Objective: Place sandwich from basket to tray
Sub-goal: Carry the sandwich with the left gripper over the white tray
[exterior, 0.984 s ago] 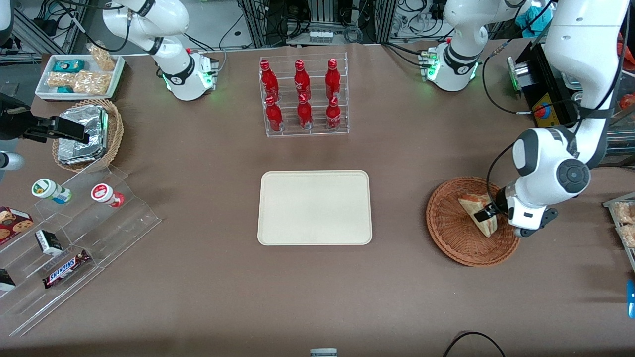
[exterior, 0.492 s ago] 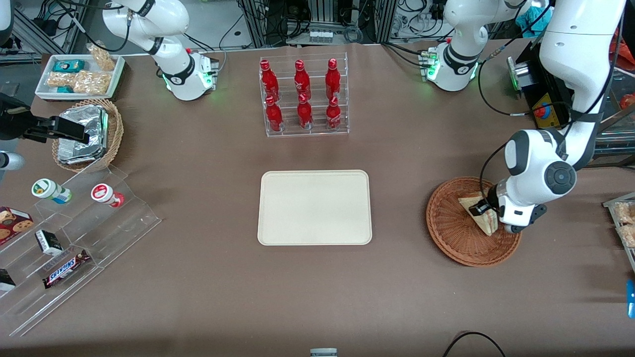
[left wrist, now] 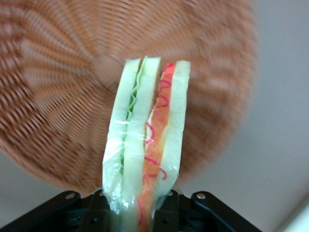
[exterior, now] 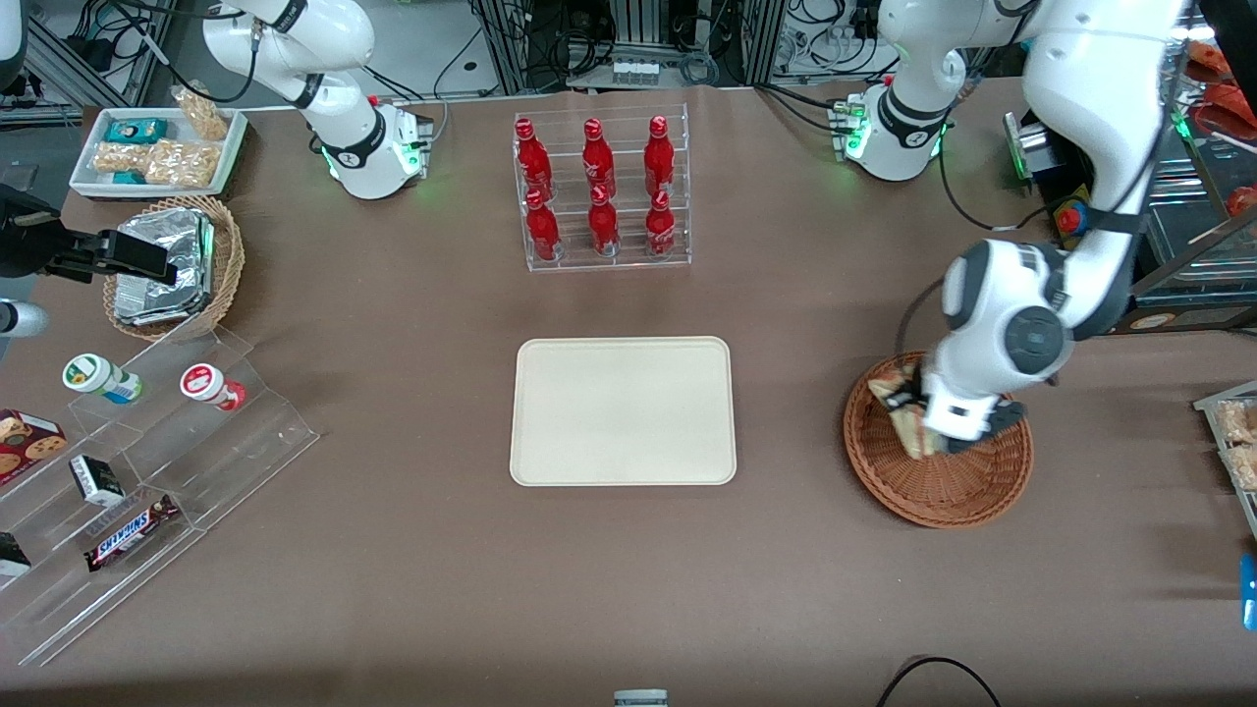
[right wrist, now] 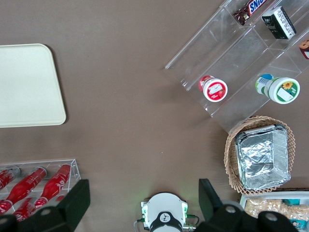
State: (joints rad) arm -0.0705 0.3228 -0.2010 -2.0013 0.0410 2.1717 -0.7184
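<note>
The tool (left wrist: 137, 212) grips the sandwich (left wrist: 145, 154) above the basket (exterior: 938, 491); it should move slowly to the tray (exterior: 623, 410).

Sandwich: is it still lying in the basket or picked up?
Picked up. The gripper pinches the sandwich, holding it above the basket.

Clear rack of six red bottles (exterior: 601, 191) upper centre. White snack tray (exterior: 157, 152) upper left; tan basket with foil packets (exterior: 182, 265) below it. Acrylic stepped shelf (exterior: 147, 471) with cups, Snickers bar lower left.
</note>
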